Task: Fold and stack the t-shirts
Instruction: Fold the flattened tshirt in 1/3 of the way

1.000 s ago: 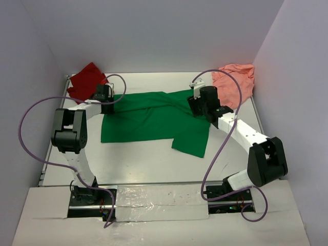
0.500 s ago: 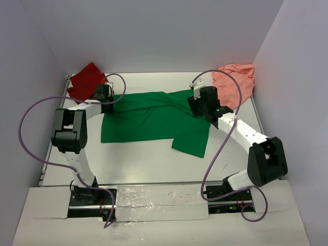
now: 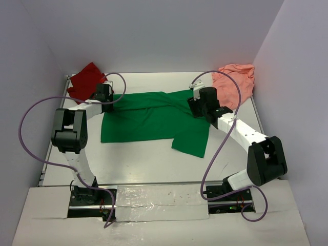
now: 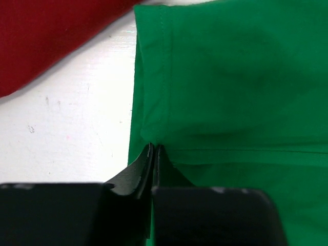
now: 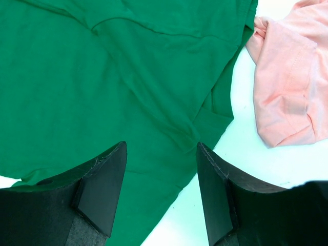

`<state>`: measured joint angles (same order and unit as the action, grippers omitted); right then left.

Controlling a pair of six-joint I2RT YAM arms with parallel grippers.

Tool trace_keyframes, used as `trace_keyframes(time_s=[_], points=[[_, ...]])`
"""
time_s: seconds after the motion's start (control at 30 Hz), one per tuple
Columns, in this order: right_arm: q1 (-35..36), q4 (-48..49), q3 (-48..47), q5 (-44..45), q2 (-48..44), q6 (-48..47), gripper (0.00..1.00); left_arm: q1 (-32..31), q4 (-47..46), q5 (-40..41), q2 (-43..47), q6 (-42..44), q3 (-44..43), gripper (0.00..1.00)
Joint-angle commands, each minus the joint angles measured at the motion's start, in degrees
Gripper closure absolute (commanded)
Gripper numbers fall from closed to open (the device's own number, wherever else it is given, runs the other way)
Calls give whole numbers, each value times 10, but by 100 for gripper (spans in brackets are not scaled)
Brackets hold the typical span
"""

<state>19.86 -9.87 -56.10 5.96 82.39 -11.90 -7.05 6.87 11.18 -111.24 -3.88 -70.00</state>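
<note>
White table [image 3: 154,159], three shirts lying on it. The green shirt [image 3: 148,120] is spread mostly flat across the middle, long side running left to right, with a wrinkled flap hanging toward the near right. The red shirt [image 3: 87,79] is bunched in the far left corner, just beside the green one's left end. The pink shirt [image 3: 236,82] is crumpled in the far right corner, just beside the green one's right edge; can't tell if they touch.

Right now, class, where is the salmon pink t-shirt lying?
In the top view the salmon pink t-shirt lies bunched in the far right corner of the table, just right of the green t-shirt and beyond the right gripper.
</note>
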Motion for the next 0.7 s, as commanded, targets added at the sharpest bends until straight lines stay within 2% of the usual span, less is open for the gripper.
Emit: trace_keyframes(time_s=[0.0,0.67], points=[[-3,14,1,3,1,-8,37,-2,-20,3,23,1,-11,99],[-4,13,3,-4,8,-4,37,-2,-5,37,45,33,-18,100]])
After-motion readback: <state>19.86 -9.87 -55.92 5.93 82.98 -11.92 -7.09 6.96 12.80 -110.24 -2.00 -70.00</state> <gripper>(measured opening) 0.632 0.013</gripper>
